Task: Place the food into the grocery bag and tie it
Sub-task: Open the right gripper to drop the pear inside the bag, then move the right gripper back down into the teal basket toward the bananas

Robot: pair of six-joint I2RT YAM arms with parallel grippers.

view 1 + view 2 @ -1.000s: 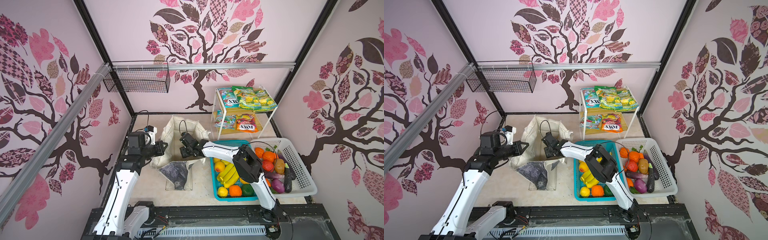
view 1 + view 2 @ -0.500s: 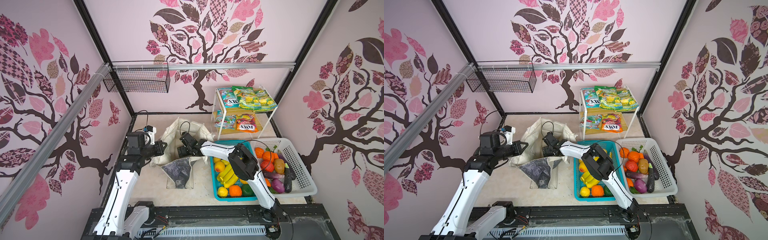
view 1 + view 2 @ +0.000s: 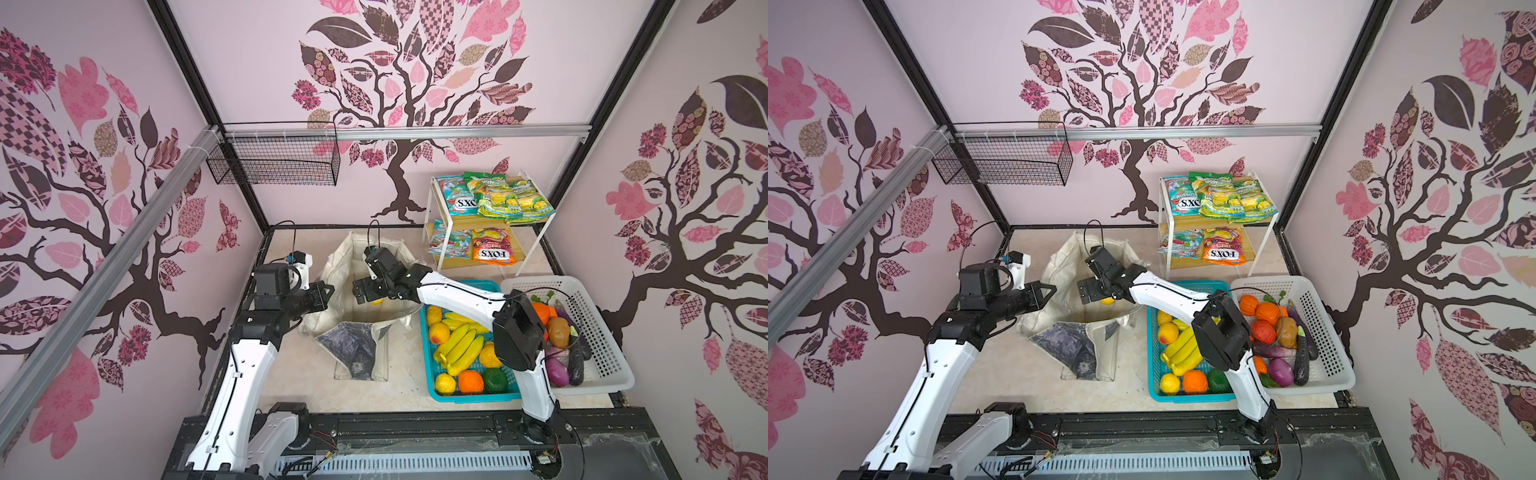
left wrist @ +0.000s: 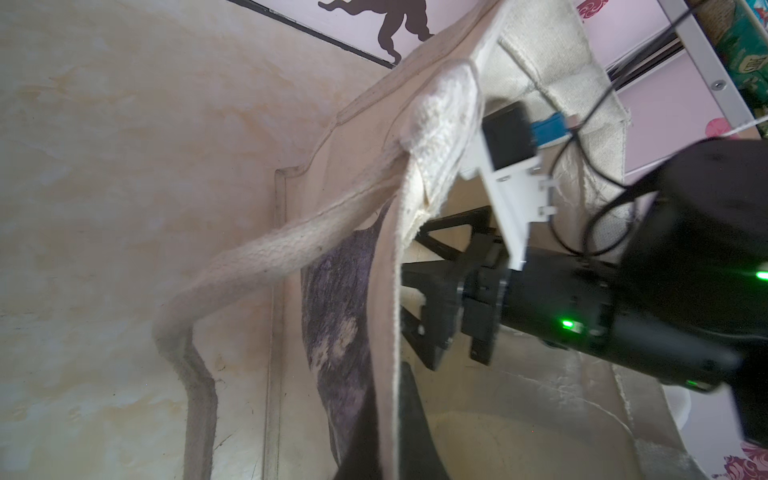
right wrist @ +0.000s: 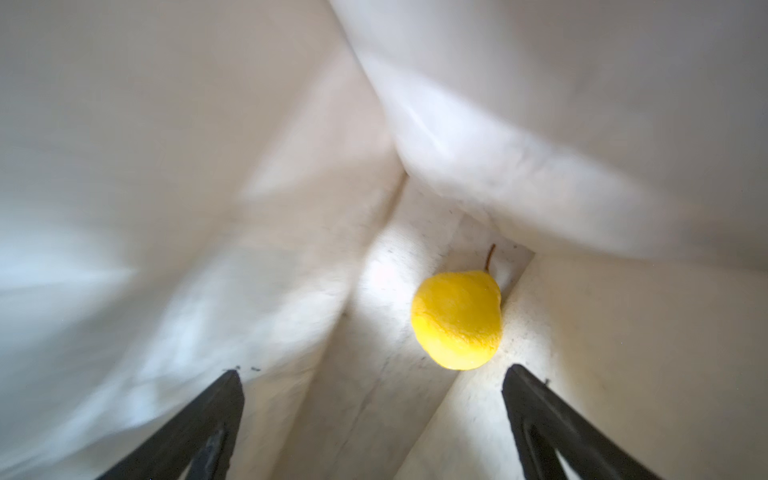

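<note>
Left gripper [image 3: 329, 291] clamps the grocery bag [image 3: 345, 257] rim. Right gripper [image 5: 374, 415], spread wide and empty, hangs inside over a yellow pear [image 5: 457, 320], with canvas folds crowding close. The teal basket [image 3: 469, 398] sits at the counter's front right.

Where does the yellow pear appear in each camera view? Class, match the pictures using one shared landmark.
In a top view: yellow pear, mid-picture, inside the open grocery bag.
In a top view: pear mid-picture, inside the bag.
Left wrist: not in it; the bag and right gripper show.
Right wrist: pear right of centre, on the bag's floor.
Shared landmark: the grocery bag's cream canvas.
</note>
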